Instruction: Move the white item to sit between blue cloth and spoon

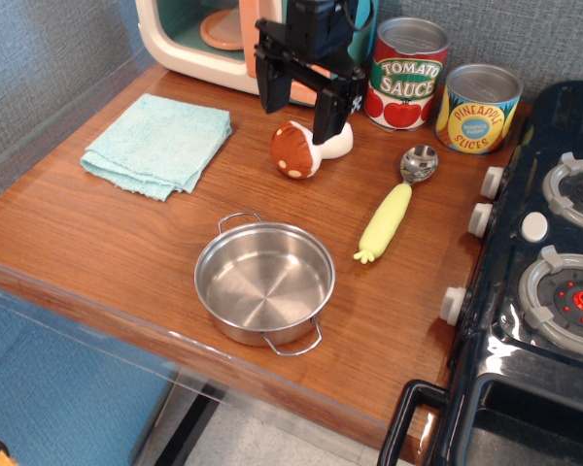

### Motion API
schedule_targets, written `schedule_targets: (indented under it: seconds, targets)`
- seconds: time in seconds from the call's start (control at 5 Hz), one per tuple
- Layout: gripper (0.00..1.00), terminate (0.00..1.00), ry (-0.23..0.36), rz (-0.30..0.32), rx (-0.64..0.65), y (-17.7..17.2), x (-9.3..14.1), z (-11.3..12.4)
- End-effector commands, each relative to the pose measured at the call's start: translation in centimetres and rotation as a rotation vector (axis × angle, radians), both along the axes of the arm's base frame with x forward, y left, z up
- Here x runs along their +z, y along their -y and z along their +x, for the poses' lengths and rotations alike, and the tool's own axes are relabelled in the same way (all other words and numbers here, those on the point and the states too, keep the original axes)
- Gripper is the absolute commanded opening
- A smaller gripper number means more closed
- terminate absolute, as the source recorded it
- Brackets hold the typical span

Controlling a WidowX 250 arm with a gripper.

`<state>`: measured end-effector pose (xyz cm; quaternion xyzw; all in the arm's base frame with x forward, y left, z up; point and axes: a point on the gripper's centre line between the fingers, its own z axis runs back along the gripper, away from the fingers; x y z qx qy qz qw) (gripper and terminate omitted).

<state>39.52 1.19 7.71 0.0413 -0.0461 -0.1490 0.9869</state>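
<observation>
Leftmost, blue cloth (156,144): folded, flat on the bench (97,233). White item (308,149): plush mushroom lying on its side, between cloth and spoon (396,206), apart from both. Gripper (302,105): just above the toy, fingers (269,89) spread wide, holding nothing. Judgement: placement looks done; best retreat is straight up, without brushing the cap.

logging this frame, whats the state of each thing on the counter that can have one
tool: open, above the mushroom, holding nothing
plush mushroom: lying on its side on the counter, between towel and spoon
blue towel: folded, flat
spoon: lying flat, bowl toward the cans
steel pot: upright, empty, no lid
tomato sauce can: upright
pineapple slices can: upright
</observation>
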Motion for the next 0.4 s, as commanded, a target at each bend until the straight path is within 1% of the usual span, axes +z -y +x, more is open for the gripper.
schedule_targets:
  seconds: [0.0,0.2]
  targets:
    - [1.00,0.00,0.143,0.019,0.053,-0.58,3.89,-0.87]
    - [1.00,1.00,0.143,0.019,0.053,-0.58,3.89,-0.87]
